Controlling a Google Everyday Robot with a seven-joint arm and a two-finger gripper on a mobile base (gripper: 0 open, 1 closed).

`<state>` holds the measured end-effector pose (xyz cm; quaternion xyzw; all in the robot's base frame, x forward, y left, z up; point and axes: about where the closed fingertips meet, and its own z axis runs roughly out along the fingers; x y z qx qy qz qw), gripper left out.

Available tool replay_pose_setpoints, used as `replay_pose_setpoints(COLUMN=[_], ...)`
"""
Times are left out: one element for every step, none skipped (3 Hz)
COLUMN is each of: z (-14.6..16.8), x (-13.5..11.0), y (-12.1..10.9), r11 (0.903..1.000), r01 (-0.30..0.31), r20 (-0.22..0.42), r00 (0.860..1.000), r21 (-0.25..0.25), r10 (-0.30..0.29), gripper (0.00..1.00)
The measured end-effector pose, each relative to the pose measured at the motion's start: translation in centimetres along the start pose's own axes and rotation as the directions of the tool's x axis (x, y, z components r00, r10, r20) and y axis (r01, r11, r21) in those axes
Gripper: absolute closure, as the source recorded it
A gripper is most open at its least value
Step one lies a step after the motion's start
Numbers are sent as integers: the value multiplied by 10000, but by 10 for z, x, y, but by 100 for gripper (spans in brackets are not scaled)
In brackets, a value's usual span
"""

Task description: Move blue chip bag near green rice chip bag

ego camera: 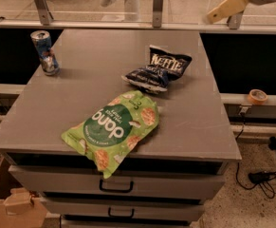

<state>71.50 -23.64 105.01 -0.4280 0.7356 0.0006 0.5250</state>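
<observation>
Blue chip bag (159,69) lies below and left of my raised hand (221,8), just beside the green rice chip bag (114,127).

My hand hangs high past the far right corner of the tabletop (80,94) and holds nothing; how wide it stands I cannot tell. From it the blue chip bag lies down and to the left in the view, crumpled right of centre, its long axis running from lower left to upper right. Just in front, the green rice chip bag lies flat on a slant, one corner over the front edge. I judge the two already close enough. A drink can (45,51) stands well apart at the far left, and a tape roll (257,96) sits off the tabletop to the right.
</observation>
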Motion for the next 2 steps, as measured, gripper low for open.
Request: replay_pose_setpoints(z=[-70, -80], x=[-11, -17], y=[-77, -87], r11=[9763, 9698], r01=[-288, -296], r20=[1606, 1779], r00=[9870, 9839], r21=[2146, 2421], r10=[-62, -144], gripper=[0, 0])
